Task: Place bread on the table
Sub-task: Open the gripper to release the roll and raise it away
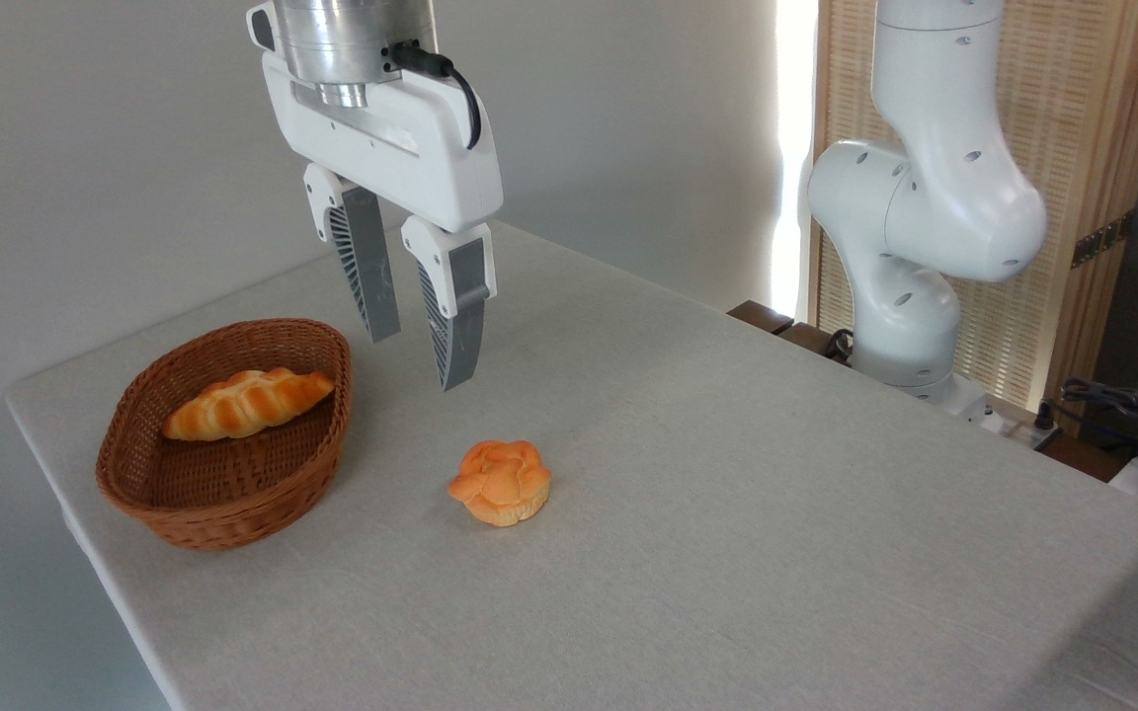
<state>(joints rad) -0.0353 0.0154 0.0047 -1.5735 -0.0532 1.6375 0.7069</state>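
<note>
The bread (501,482), a small round golden-orange bun with a knotted top, lies on the table (727,513) just below centre frame, resting on the cloth and clear of all else. The gripper (421,351) hangs above it, slightly up and to the left, fingertips apart from the bun with open air between. Jaws stand parted, holding nothing. At left frame a wicker basket (223,494) sits near the bun, containing a longer braided loaf (246,402).
</note>
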